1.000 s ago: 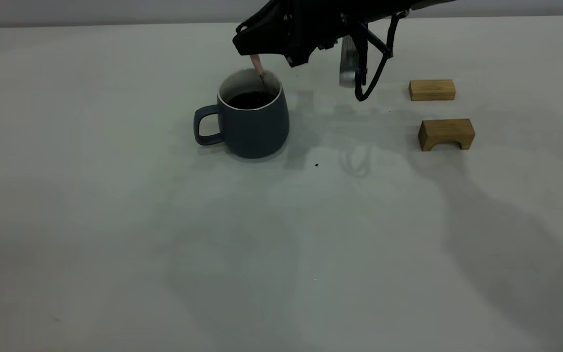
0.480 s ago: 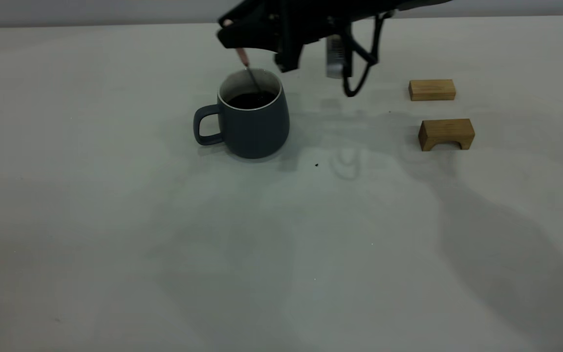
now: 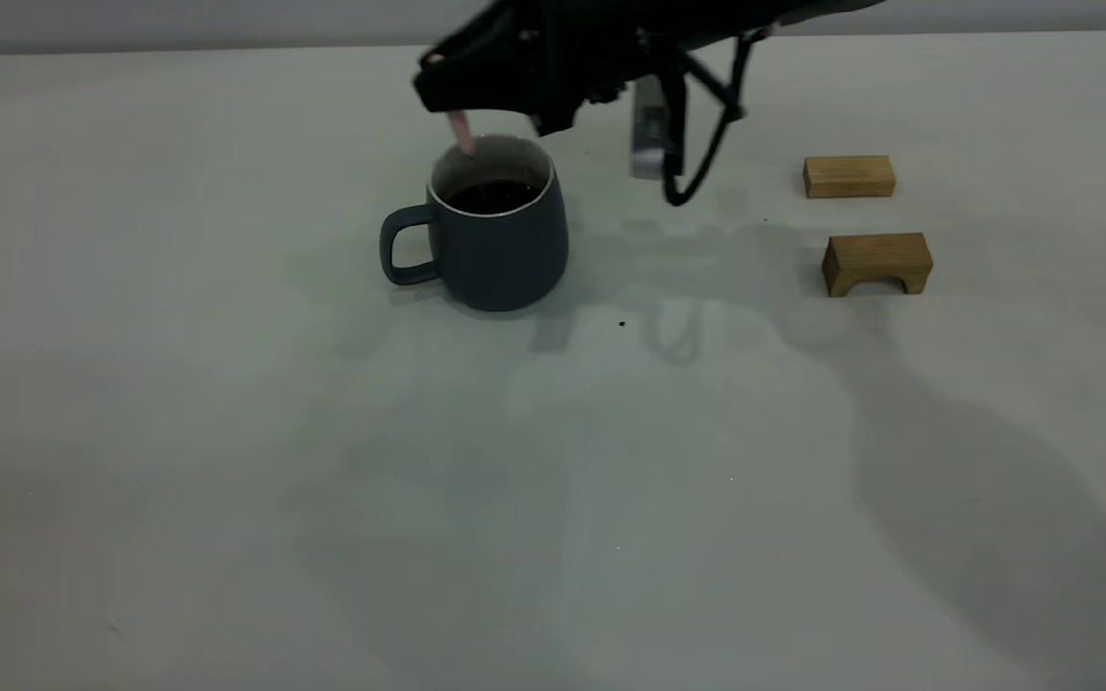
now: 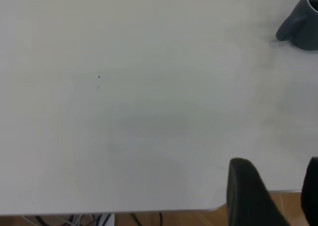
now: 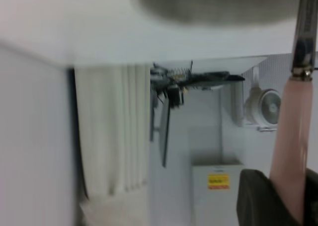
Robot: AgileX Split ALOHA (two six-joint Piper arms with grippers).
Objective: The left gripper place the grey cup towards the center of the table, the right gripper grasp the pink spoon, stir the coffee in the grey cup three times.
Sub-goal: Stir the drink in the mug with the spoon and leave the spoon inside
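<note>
The grey cup (image 3: 500, 240) stands on the table (image 3: 227, 432) left of middle toward the back, handle pointing left, with dark coffee (image 3: 492, 197) inside. My right gripper (image 3: 440, 91) hovers just above the cup's far-left rim, shut on the pink spoon (image 3: 462, 132), which slants down into the cup; its bowl is hidden. The right wrist view shows the pink spoon (image 5: 290, 146) handle pinched in the right gripper (image 5: 290, 203), with the room beyond. My left gripper (image 4: 280, 196) is open over the table's edge, far from the cup (image 4: 300, 25).
Two tan wooden blocks lie at the right: a flat block (image 3: 849, 177) farther back and an arched block (image 3: 877, 263) nearer. A black cable loop (image 3: 687, 173) dangles from the right arm beside the cup. A dark speck (image 3: 622, 324) marks the table.
The right gripper has swept leftward over the cup, carrying the spoon from near the middle of the rim to the far-left side. The cup has stayed put.
</note>
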